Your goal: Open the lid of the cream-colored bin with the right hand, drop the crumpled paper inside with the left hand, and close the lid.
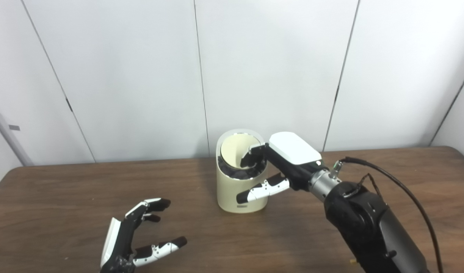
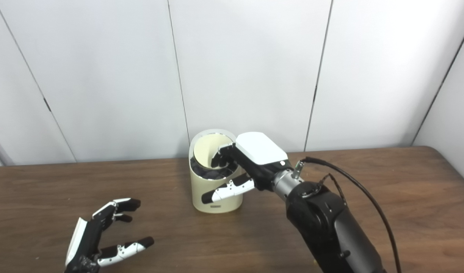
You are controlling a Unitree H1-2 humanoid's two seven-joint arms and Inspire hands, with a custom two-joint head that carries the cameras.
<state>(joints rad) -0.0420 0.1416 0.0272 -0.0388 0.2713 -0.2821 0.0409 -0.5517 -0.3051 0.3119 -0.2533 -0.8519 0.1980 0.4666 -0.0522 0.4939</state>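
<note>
Bin (image 1: 239, 191) mid-tabletop (image 1: 65, 197), lid (image 1: 235, 151) tipped open — right hand (image 1: 283, 163) at the rim, fingers (image 1: 251, 156) hooked on the lid, thumb outside. Left hand (image 1: 135, 239) nearer than bin, fingers spread, empty — no paper visible. Close the lid slowly, keeping the bin upright.

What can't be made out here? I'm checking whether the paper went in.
- Bin interior: both views, dark behind the tilted lid and right hand; no paper discernible.
- Left hand: open and empty; wrist cut off by the bottom edge.
- Right-hand fingertips: visible at the tilted lid.
</note>
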